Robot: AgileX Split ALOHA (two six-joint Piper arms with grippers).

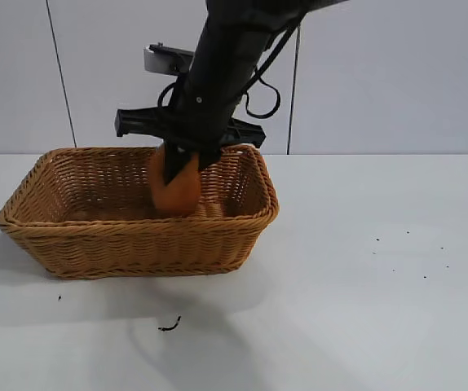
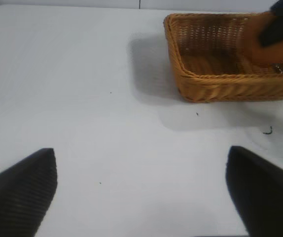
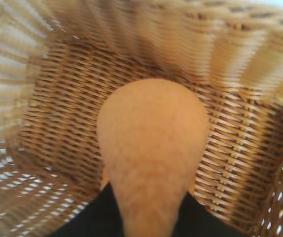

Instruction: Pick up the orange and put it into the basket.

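Right gripper [image 1: 187, 167], jaw state indeterminate, holds orange [image 1: 174, 189] over basket [image 1: 22, 213] at three o'clock end; premature release risks bounce-out.

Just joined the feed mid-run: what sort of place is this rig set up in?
Probably a lab or test bench, not a home: a bare white table, plain pale wall panels behind it, and only the basket with the orange at the right gripper as props.

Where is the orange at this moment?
In the exterior view the orange is inside the basket, toward its right end, between the fingers of the right gripper reaching down from above.
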